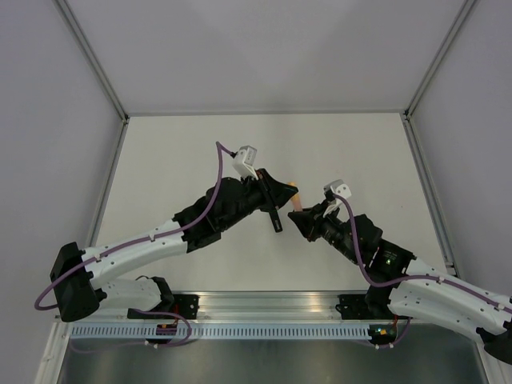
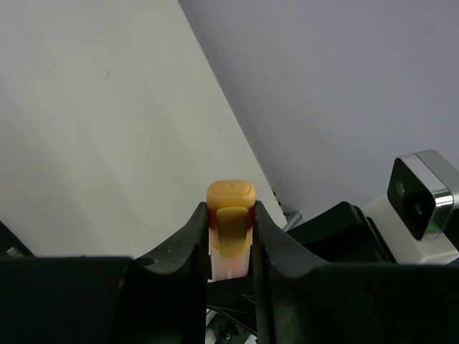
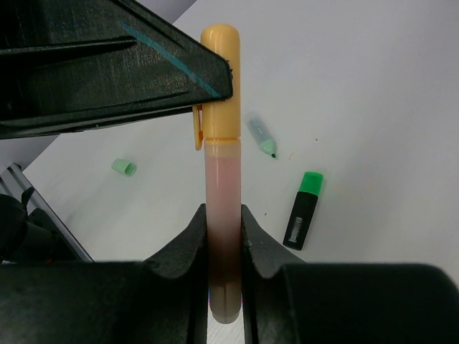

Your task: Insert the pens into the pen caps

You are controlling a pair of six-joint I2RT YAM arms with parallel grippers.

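Jaws of the left gripper (image 2: 229, 215) pinched the orange cap (image 2: 230, 195), and the right gripper (image 3: 222, 222) clamped the orange-pink pen (image 3: 221, 190), held together above the table (image 3: 373, 107); the cap looked seated on it. The black pen (image 3: 300, 223) lay wearing its bright green cap (image 3: 311, 182) (so two seemed done). Left to do: the pale green pen (image 3: 261, 135), lying bare, well apart from the pale green cap (image 3: 124, 166)

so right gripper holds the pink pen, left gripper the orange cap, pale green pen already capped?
No: the right wrist view shows the pale green pen bare-tipped, its pale green cap lying apart. Right gripper on the pink pen, left gripper on the orange cap: correct.
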